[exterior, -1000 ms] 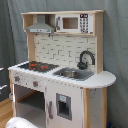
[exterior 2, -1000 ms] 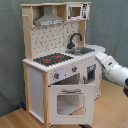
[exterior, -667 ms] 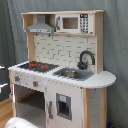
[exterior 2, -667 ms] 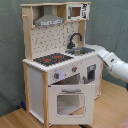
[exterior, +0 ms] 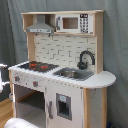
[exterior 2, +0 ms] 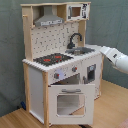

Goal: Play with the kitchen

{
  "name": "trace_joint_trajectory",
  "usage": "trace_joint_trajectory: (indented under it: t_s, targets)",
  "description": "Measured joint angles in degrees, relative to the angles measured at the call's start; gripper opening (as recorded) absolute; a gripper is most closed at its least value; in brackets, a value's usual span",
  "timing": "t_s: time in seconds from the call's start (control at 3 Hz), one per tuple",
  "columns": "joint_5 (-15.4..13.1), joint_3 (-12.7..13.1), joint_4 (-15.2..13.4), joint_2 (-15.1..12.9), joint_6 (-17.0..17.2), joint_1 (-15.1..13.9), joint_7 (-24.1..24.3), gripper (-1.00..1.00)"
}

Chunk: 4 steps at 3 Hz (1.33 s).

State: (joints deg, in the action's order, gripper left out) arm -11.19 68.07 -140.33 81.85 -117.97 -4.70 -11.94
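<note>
- Second exterior view: tall light-wood and white toy kitchen (exterior 2: 60, 65) stands on a wood floor (exterior 2: 115, 107) against a grey-green curtain backdrop (exterior 2: 10, 50), filling most of the frame.
- First exterior view has the same kitchen (exterior: 62, 70) from the other side, also in front of the curtain (exterior: 117, 45).
- I see the black-and-red stovetop (exterior 2: 52, 59) on the second exterior view's left of the counter, the metal sink (exterior 2: 82, 50) beside it, and the black curved faucet (exterior 2: 74, 40) behind the sink.
- Grey range hood (exterior 2: 49, 20) hangs above the stovetop; small white microwave-style unit (exterior 2: 77, 11) sits at the top beside it.
- Tile-patterned back panel (exterior 2: 52, 37) spans between counter and hood.
- White windowed oven door (exterior 2: 70, 102) is swung down and open in the second exterior view; the dark cavity shows above it.
- Two red knobs (exterior 2: 65, 73) on the front panel under the stovetop.
- My white robot arm (exterior 2: 115, 57) comes in from the second exterior view's right, its end near the rounded counter end beside the sink.
- Fingers: I cannot tell whether they are apart or together; the arm's tip is not clear enough in either view.
- In the first exterior view, a white rounded shape (exterior: 20, 123) sits at the bottom edge, and I cannot tell what it is.
</note>
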Motion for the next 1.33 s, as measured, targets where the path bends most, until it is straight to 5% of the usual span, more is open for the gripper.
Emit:
trace_joint_trajectory:
  t_s: [0.67, 1.33]
  targets:
    - [4.06, -0.96, -3.08, -2.21, 1.65, 1.03, -12.68, 1.00]
    - [11.28, -0.99, -4.99, -8.05, 1.63, -0.25, -20.38, 1.00]
